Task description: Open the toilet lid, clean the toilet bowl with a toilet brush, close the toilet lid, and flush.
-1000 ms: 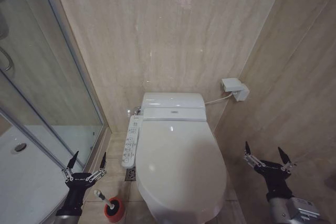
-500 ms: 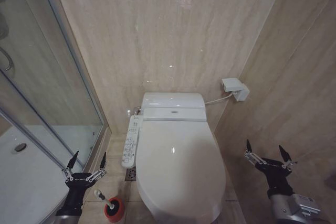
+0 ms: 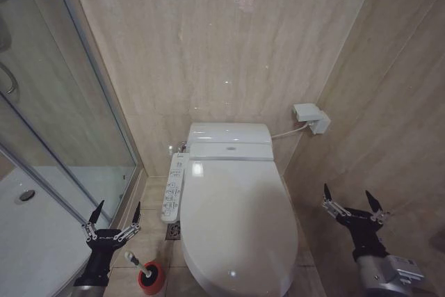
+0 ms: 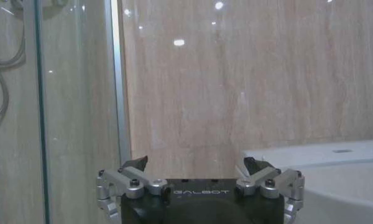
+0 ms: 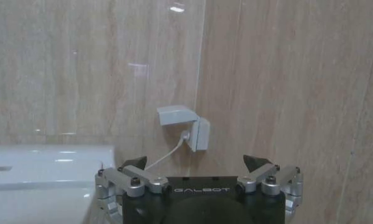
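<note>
Toilet lid (image 3: pixel 236 220) shut, lying between both wide-open claws; right claw (image 3: pixel 346 204) looks nearer than left claw (image 3: pixel 113 215).

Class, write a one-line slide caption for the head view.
Lid down on the toilet, brush in its red cup, left hand and right hand open either side.

Black-bodied left gripper (image 3: pixel 113 213) with silver metal finger links, visible screw heads and dark pointed fingertips (image 3: pixel 96 209). White "GALBOT" lettering across the black palm block. Matching right gripper (image 3: pixel 348 203) on a black wrist, joined to a silver-grey forearm housing (image 3: pixel 391 274) bearing a small dark mark and an orange spot.
</note>
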You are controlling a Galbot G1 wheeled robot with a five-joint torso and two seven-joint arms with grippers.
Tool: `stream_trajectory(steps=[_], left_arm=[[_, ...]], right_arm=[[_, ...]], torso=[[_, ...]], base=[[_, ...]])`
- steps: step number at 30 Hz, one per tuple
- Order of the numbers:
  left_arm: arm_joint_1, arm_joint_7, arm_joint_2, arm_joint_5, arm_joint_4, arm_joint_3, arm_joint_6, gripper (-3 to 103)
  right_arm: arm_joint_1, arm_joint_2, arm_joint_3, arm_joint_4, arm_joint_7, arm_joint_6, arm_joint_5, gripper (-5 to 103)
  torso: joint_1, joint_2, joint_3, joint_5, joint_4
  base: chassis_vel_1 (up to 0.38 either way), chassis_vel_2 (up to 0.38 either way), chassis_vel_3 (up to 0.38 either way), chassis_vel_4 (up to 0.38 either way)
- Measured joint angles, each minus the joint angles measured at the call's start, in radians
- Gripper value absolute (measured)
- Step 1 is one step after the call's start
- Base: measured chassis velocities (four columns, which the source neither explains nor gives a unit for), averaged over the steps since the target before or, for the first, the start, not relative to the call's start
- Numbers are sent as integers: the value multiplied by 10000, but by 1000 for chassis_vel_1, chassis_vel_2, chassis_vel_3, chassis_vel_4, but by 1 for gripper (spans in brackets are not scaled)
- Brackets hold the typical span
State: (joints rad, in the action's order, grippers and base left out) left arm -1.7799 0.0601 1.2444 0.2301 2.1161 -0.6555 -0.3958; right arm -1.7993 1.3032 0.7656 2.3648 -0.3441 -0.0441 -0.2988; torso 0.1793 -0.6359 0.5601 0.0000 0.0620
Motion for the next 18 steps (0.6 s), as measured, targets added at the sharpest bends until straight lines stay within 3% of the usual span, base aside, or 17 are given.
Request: stream_trajectory(steps=[18], left_arm=[[0, 0, 0, 0, 0, 0, 0, 100]], right_arm=[[8, -21, -1, 2, -27, -8, -34, 100]], torso=[[0, 0, 0, 0, 0]], base=[[0, 0, 0, 0]])
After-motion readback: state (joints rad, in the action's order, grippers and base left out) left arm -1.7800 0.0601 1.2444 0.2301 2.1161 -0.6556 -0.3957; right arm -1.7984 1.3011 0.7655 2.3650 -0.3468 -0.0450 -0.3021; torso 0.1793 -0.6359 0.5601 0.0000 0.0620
